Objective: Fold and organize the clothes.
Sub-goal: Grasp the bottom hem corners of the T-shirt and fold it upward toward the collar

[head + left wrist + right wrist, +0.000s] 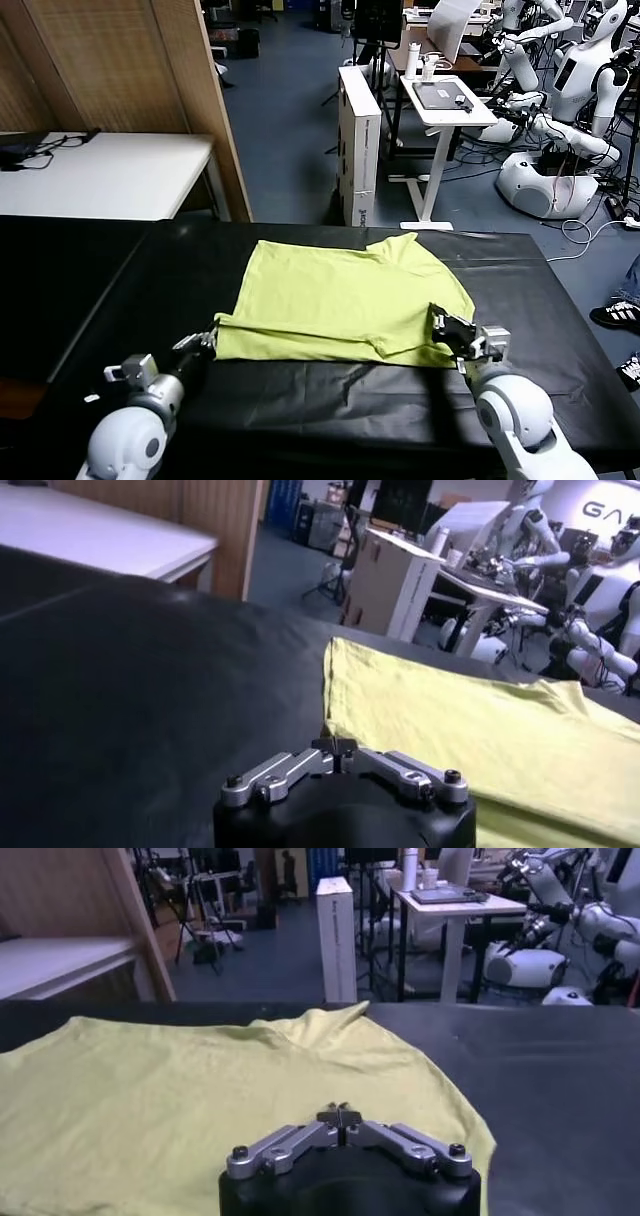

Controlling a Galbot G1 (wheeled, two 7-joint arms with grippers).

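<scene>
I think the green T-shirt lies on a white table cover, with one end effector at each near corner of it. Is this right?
Not quite: the cover is black, not white, as the head view shows. The rest holds: the green T-shirt lies on it, with the left end effector at its near left corner and the right end effector at its near right corner.

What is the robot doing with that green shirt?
The robot is folding a yellow-green T-shirt spread on a table with a black cover. The shirt already looks partly folded, with its near edge doubled over. The left gripper is shut at the shirt's near left corner, and the right gripper is shut at its near right corner. They are pinching the fabric.
</scene>
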